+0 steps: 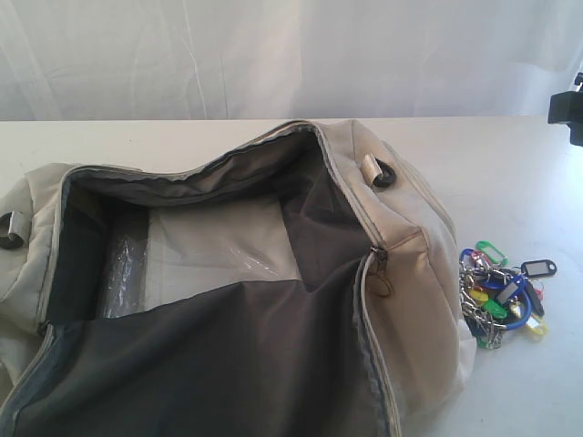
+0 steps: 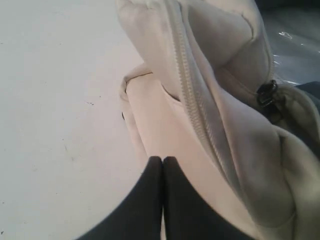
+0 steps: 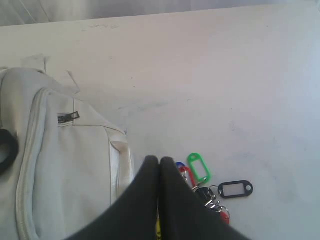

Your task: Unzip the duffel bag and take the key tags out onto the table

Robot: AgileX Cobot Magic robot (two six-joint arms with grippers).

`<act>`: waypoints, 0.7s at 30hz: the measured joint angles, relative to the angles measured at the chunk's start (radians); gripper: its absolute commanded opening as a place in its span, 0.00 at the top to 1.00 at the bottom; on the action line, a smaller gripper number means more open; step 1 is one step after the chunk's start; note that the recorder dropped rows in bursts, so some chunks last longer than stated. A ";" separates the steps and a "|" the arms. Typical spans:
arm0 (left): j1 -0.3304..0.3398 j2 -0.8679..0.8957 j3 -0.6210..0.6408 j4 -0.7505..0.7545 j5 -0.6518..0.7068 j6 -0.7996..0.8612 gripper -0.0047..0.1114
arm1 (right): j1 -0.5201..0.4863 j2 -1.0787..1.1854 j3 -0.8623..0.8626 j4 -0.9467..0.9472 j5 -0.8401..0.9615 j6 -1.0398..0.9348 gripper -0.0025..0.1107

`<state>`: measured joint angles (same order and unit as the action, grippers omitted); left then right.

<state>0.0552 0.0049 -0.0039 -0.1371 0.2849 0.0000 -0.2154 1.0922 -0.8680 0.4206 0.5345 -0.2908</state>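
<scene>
A white table point(image 1: 137, 141) holds the bag point(image 1: 410, 264), unzipped on top, dark lining showing. The left gripper point(image 2: 162, 160) is closed on the bag's fabric, with the bag's zipped end just ahead of its tips. The right gripper point(image 3: 159, 161), closed and empty, hangs over the key tags point(image 3: 200, 172), which lie on the table beside the bag.

One cream duffel bag point(image 1: 410, 255), one white table point(image 1: 510, 164), one bunch of key tags point(image 1: 501, 296), its tags too tangled to count, one left gripper point(image 2: 162, 160), one right gripper point(image 3: 159, 161), two in all
</scene>
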 measured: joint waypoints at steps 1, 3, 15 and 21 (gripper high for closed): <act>0.000 0.000 0.000 0.000 0.002 0.000 0.96 | 0.000 0.000 0.000 0.000 0.000 0.000 0.98; 0.000 0.000 0.000 0.000 0.006 0.000 0.96 | 0.000 0.000 0.000 0.000 0.000 0.000 0.98; -0.024 0.000 -0.002 0.107 0.045 -0.066 0.96 | 0.000 0.000 0.000 0.000 0.000 0.000 0.98; 0.032 0.000 -0.002 0.127 0.045 -0.067 0.96 | 0.000 0.000 0.000 0.000 0.000 0.000 0.98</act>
<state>0.0874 0.0049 -0.0056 -0.0103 0.3302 -0.0669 -0.2154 1.0922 -0.8680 0.4206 0.5345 -0.2908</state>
